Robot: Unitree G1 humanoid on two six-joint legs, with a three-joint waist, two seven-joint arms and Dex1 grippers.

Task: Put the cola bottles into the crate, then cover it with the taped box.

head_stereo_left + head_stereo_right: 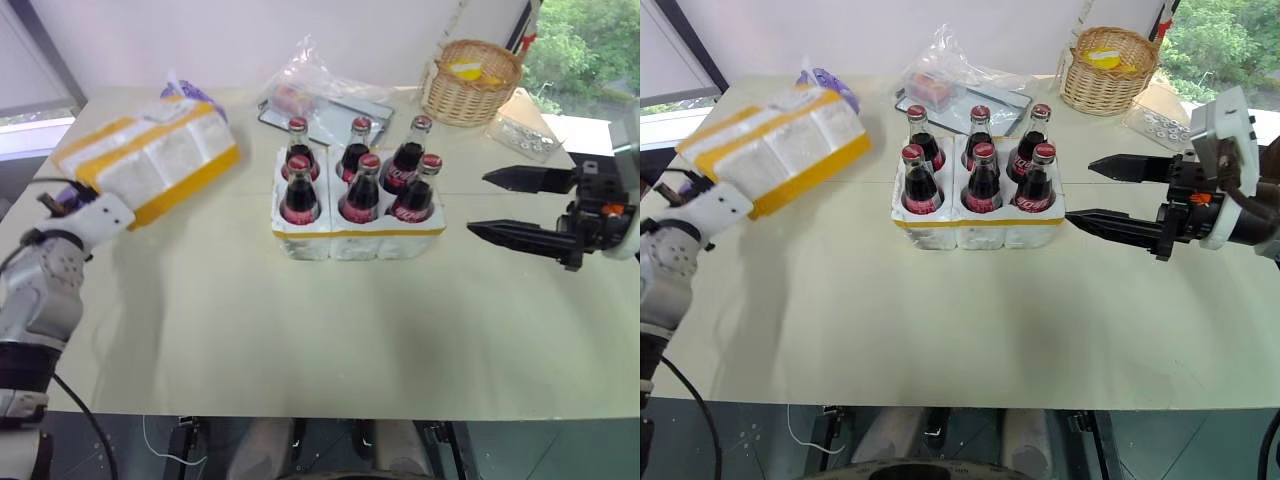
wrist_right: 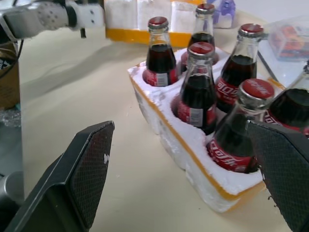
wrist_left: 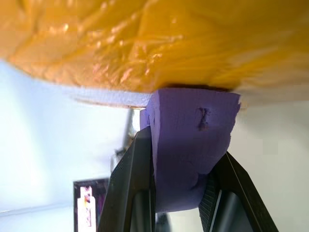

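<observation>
Crate [image 1: 358, 238] — six cola bottles [image 1: 360, 190] slotted upright.

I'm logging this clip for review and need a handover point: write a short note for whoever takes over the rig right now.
Left tool: shut on a purple tab fixed to the taped box, which is tilted, at the table's left.
Right tool: open, holding nothing, just right of the crate.
Done: all six cola bottles stand in the crate's slots at mid-table.
Left: carry the taped box over the crate and lower it as a cover; probably keep the right tool clear.
</observation>
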